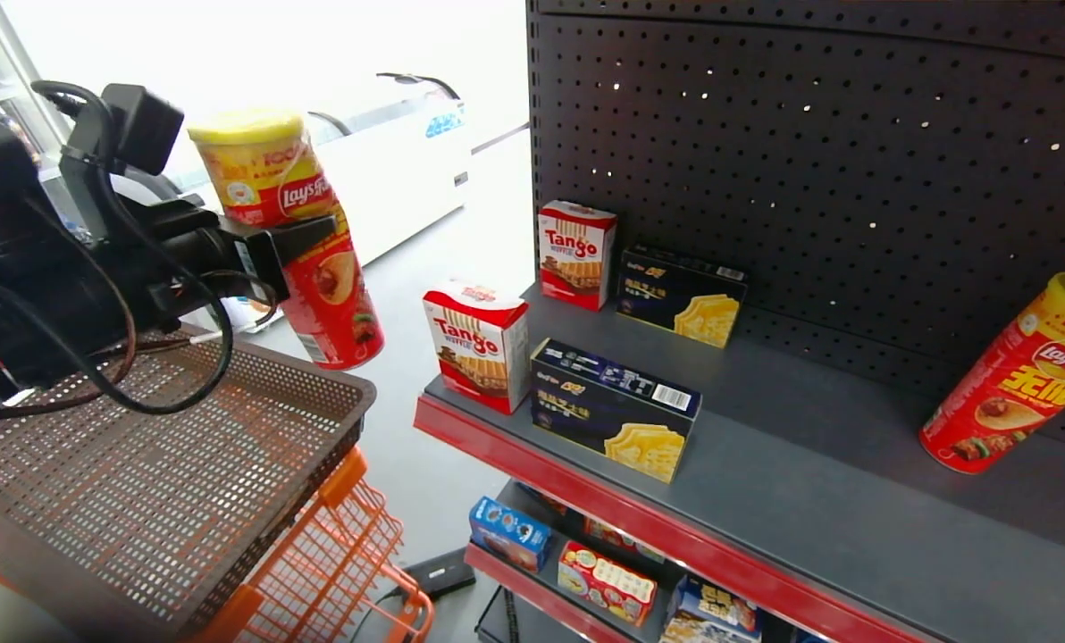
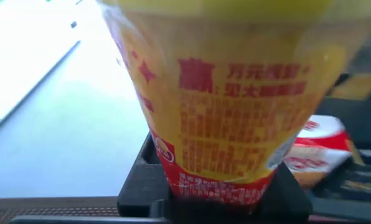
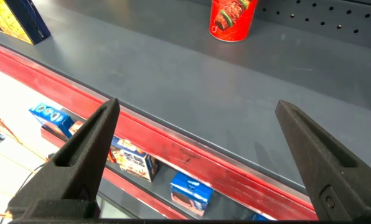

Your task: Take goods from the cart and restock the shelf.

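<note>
A dark grey metal shelf [image 1: 809,446] with a red front edge [image 1: 586,500] is backed by a black pegboard panel [image 1: 854,134]. At its front left corner stands 1 red-and-white cardboard wafer box [image 1: 477,344], with 1 dark blue cardboard box bearing a yellow wafer picture [image 1: 617,406] just beside it along the front edge. Behind them, near the back panel, the same 2 kinds of box stand side by side: red-and-white [image 1: 576,253] and dark blue [image 1: 683,295]. Well apart, toward the right end, 1 red-and-yellow cylindrical chip can [image 1: 1015,375] stands on its base near the back. A lower shelf [image 1: 532,572] carries a small blue box [image 1: 509,532] and other colourful packs [image 1: 606,582].
</note>
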Tool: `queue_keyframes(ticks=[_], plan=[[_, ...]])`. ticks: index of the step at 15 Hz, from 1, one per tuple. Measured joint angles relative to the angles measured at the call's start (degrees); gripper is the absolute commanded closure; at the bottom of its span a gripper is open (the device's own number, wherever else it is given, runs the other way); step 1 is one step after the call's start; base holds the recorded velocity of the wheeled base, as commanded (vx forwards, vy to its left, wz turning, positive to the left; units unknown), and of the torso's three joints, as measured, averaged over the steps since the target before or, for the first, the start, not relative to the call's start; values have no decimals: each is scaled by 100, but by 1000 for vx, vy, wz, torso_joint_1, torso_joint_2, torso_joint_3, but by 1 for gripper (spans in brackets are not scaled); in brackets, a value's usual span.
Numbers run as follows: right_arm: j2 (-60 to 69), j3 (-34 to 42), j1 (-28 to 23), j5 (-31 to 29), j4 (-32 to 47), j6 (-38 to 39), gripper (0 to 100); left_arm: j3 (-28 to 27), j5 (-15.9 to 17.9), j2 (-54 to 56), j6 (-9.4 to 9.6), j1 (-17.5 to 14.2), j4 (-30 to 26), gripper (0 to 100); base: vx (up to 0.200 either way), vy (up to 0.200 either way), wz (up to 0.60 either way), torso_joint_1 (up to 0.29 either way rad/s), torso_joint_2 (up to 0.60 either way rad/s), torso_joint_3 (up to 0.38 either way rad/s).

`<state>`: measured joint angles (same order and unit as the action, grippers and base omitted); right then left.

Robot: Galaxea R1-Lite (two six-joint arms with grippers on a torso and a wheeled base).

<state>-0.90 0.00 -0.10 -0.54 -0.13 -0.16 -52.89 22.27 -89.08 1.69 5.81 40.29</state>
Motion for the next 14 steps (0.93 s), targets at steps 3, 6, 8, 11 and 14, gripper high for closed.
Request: queue_keyframes(ticks=[3,6,8,11,14], plan=[[0,0,5,0,-2,0,0,74,857,254,-35,82,-105,100,0,0,0,0,0,0],[0,0,-1,0,-2,0,0,-66,1163,333,-52,239,-156,100,0,0,0,0,0,0],[0,0,2,0,-2,0,0,-262,1153,347,-59,402,-176,100,0,0,0,0,0,0],[0,0,5,-1,0,0,0,-280,1191,357,-20,761,-169,100,0,0,0,0,0,0],[0,0,5,0,-2,0,0,107,1218,368,49,1011,5,100,0,0,0,0,0,0]])
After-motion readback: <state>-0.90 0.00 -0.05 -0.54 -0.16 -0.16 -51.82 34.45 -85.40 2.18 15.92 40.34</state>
